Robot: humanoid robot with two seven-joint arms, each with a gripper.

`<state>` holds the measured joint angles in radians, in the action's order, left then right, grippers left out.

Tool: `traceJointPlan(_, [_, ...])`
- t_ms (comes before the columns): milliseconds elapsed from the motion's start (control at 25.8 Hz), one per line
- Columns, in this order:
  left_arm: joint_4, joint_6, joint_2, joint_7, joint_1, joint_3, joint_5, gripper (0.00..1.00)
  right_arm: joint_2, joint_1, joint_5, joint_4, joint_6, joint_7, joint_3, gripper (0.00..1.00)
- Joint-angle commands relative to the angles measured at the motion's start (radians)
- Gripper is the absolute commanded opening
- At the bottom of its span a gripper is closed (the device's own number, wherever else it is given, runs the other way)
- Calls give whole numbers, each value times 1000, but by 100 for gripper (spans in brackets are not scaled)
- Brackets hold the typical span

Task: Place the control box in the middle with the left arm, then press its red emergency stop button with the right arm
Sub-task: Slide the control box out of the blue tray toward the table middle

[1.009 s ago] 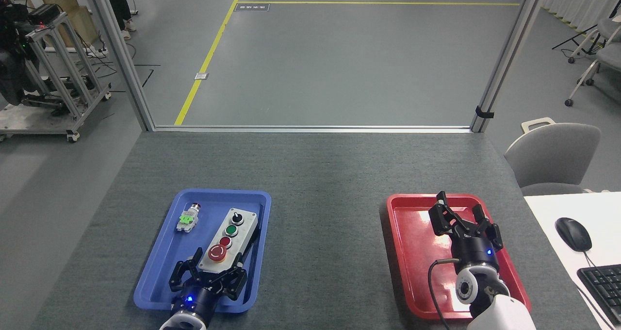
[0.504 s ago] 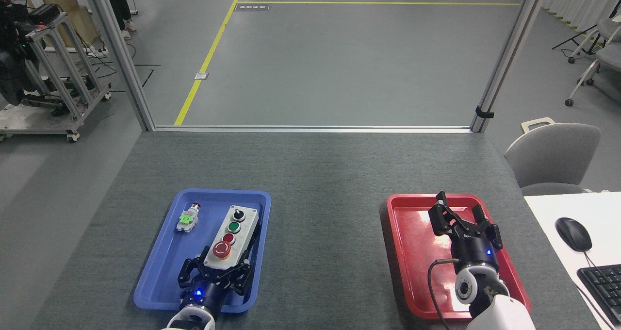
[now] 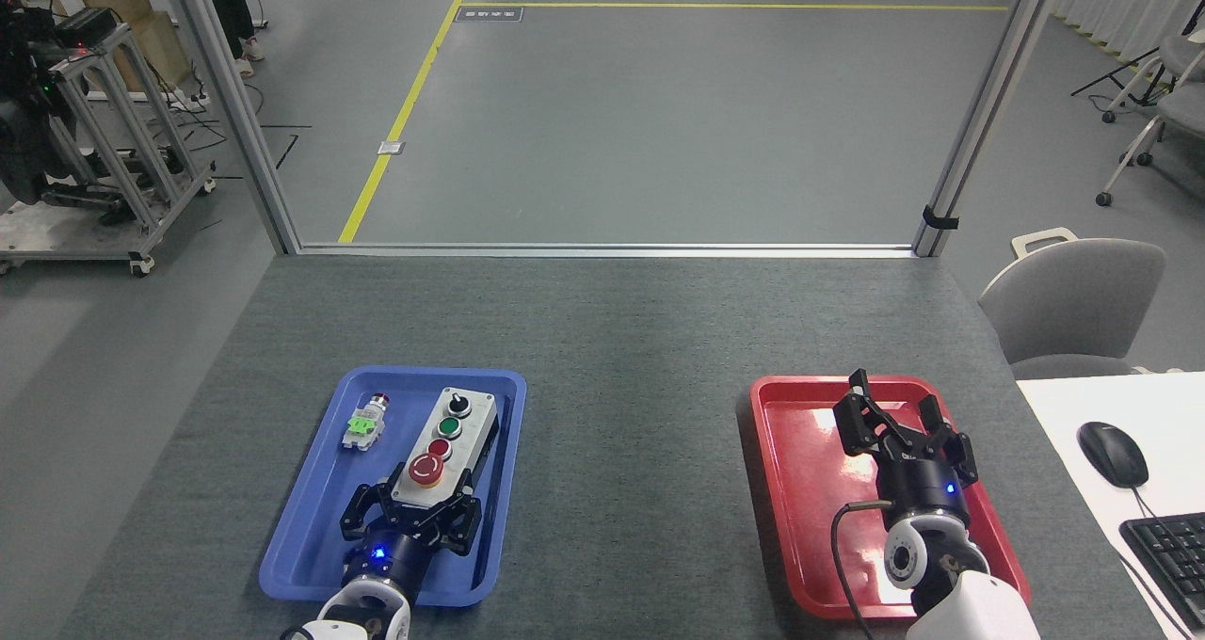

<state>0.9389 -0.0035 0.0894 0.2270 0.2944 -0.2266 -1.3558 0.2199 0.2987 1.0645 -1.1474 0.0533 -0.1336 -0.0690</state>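
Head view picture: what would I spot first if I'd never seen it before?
Probably the two bright trays on the dark grey table: a blue tray on the left and a red tray on the right. In the blue one lies a grey control box with a big red emergency stop button, and the left arm's black tool is closed around its near end. The right arm's tool hangs open over the red tray.

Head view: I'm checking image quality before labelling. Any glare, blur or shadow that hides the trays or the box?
Head view: sharp throughout, evenly lit; white glare patches on the red tray floor; blue tray glare-free; control box buttons crisp, its near end covered by the left end effector; only soft shadows beside the box.
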Motion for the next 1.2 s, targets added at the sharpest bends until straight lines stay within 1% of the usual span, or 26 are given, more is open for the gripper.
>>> traceJointPlan(0, [12, -29, 0, -2, -8, 0, 7, 0, 0, 0, 0, 0, -3, 0, 0, 100])
traceJointPlan(78, [20, -55, -2, -2, -6, 6, 10, 0, -2, -1, 0, 0, -3, 0, 0, 100])
traceJointPlan(155, [49, -55, -2, -2, -6, 10, 17, 0, 1, -1, 0, 0, -3, 0, 0, 100])
traceJointPlan(310, [189, -64, 12, -2, -38, 33, 96, 0, 3, 3, 2, 0, -3, 0, 0, 100])
traceJointPlan(388, [265, -66, 15, -2, -69, 33, 101, 0, 3, 3, 2, 0, -4, 0, 0, 100])
traceJointPlan(504, [320, -64, 0, -2, -100, 18, 89, 0, 4, 3, 2, 0, -4, 0, 0, 100])
traceJointPlan(543, [320, -56, -16, -2, -100, -16, 86, 0, 4, 3, 2, 0, -4, 0, 0, 100])
traceJointPlan(659, [290, 5, -82, -2, -86, -125, 73, 0, 4, 3, 2, 0, -4, 0, 0, 100])
traceJointPlan(776, [195, 91, -164, -3, -32, -218, 17, 0, 4, 3, 2, 0, -4, 0, 0, 100])
traceJointPlan(892, [98, 129, -224, -3, 9, -243, -23, 0, 6, 3, 3, 0, -4, 0, 0, 100])
traceJointPlan(1047, [3, 157, -230, -28, 66, -296, -28, 0, 7, 3, 3, 0, -4, 0, 0, 100])
traceJointPlan(1164, [-32, 192, -230, -61, 89, -378, -20, 0, 7, 3, 3, 0, -4, 2, 0, 100])
